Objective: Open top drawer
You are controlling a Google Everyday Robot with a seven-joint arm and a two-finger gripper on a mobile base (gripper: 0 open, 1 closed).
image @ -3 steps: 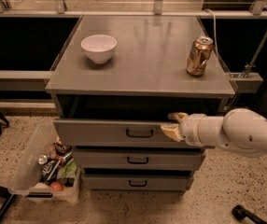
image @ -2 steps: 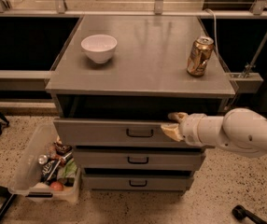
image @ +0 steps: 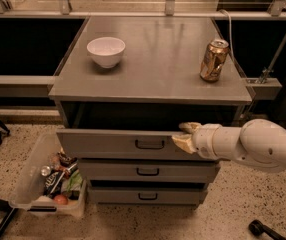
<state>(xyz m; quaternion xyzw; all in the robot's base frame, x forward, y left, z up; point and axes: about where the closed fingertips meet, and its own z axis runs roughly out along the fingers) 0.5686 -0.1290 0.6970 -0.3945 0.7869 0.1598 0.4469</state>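
The top drawer is a wide grey flat front with a small black bar handle at its centre. It stands pulled out a little from the cabinet, with a dark gap above its front. My gripper comes in from the right on a white arm. Its tan fingers sit at the drawer's upper edge, just right of the handle, one above the edge and one in front of the face.
A white bowl and a gold can stand on the grey cabinet top. Two smaller grey drawers sit below. A clear plastic bin of clutter stands on the floor at the left.
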